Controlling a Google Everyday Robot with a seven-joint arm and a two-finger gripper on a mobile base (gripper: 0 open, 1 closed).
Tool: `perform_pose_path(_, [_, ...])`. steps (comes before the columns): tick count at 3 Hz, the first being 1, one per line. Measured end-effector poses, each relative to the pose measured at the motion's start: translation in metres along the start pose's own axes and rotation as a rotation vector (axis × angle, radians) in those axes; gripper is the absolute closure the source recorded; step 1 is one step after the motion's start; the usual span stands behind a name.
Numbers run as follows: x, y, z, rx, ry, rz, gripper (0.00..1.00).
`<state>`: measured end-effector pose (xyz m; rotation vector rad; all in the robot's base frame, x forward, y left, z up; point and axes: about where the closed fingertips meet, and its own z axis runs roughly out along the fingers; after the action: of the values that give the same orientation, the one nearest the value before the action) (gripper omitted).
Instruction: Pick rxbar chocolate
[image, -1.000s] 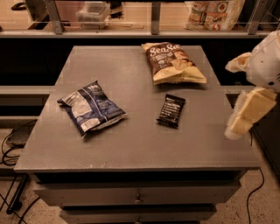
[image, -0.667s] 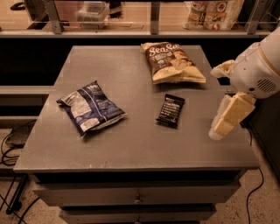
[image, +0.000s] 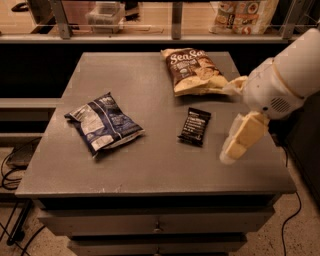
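The rxbar chocolate (image: 195, 126) is a small flat black wrapper with white text. It lies flat on the grey table (image: 150, 165), right of the middle. My gripper (image: 226, 122) comes in from the right on a white arm and hovers just to the right of the bar, not touching it. It is open and empty. One cream finger (image: 243, 136) points down toward the table's right front. The other finger (image: 234, 85) reaches toward the brown bag's lower corner.
A brown-and-yellow "Sea Salt" chip bag (image: 192, 70) lies at the back, beyond the bar. A dark blue-and-white chip bag (image: 103, 123) lies at the left. A rail with a shelf of goods (image: 245, 15) runs behind the table. Drawers sit below its front edge.
My gripper and arm have moved left, from beyond the table's right edge to over the table close beside the rxbar. The bar and bags have not moved.
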<state>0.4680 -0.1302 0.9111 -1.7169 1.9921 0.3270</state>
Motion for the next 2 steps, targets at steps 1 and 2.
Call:
perform_pose_path(1, [-0.018, -0.002, 0.031, -0.004, -0.05, -0.006, 0.0])
perform_pose_path(2, [-0.024, -0.015, 0.055, 0.026, -0.076, 0.005, 0.0])
